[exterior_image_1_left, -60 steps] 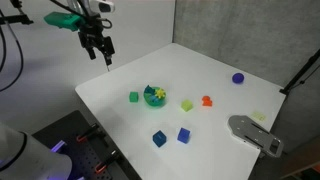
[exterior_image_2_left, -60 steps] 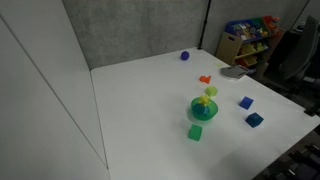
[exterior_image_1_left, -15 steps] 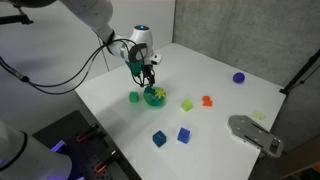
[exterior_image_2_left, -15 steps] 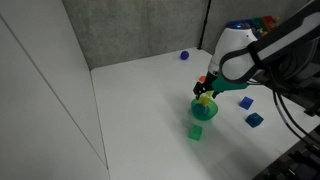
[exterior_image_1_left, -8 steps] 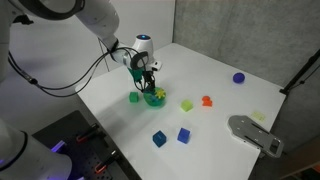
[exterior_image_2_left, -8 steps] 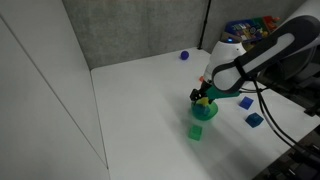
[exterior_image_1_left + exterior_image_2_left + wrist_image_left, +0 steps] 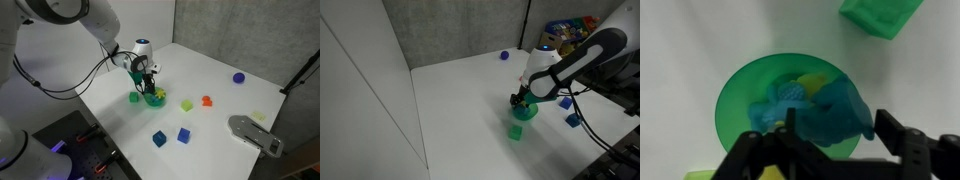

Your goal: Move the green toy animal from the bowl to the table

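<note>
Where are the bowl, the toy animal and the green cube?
bowl (image 7: 732,102): wrist view, bare left inner wall.
toy animal (image 7: 836,112): wrist view, middle of its body.
green cube (image 7: 883,14): wrist view, its visible face.

The white arm (image 7: 96,28) bends over and reaches down. At its end the black gripper (image 7: 150,90) points straight down and sits very low in both exterior views. In the wrist view its two fingers (image 7: 762,152) are spread apart.
</note>
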You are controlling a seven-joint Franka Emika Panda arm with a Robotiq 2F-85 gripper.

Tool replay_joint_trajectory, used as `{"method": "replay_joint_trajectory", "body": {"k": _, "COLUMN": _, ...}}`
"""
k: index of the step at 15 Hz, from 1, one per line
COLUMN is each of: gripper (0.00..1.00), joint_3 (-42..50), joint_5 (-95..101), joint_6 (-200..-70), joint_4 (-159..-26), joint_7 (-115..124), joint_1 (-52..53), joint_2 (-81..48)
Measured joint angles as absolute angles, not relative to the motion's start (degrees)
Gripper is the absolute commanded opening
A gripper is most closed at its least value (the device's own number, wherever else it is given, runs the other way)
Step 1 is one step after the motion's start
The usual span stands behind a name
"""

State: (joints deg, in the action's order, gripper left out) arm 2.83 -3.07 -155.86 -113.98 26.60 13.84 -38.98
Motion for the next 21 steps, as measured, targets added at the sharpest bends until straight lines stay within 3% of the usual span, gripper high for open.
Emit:
{"method": "replay_joint_trajectory", "body": {"k": 4, "gripper": 0.22, "joint_3": 4.3, "joint_5": -3.0, "joint_6": -155.9, "joint_4": -113.8, "joint_7": 26.6, "joint_1": 15.5, "joint_2": -39.1}}
{"method": "replay_joint_trajectory", "body": {"k": 7, "gripper": 0.09, "joint_3": 4.9, "joint_5": -3.0, "joint_6": -155.9, "joint_4": -113.7, "joint_7": 26.6, "joint_1": 16.0, "joint_2": -38.4}}
{"method": "replay_joint_trajectory", "body": {"k": 14, "gripper": 0.08, "joint_3": 5.5, "joint_5": -2.3, "joint_6": -153.5, "joint_4": -114.1, "joint_7": 26.5, "joint_1": 16.0, "joint_2": -31.5}}
{"method": "replay_joint_trajectory", "body": {"k": 21, "gripper": 0.09, "joint_3": 12.1, "joint_5": 6.1, "joint_6": -152.2, "joint_4": -114.8, "joint_7": 26.5, "joint_1": 14.2, "joint_2": -28.0}}
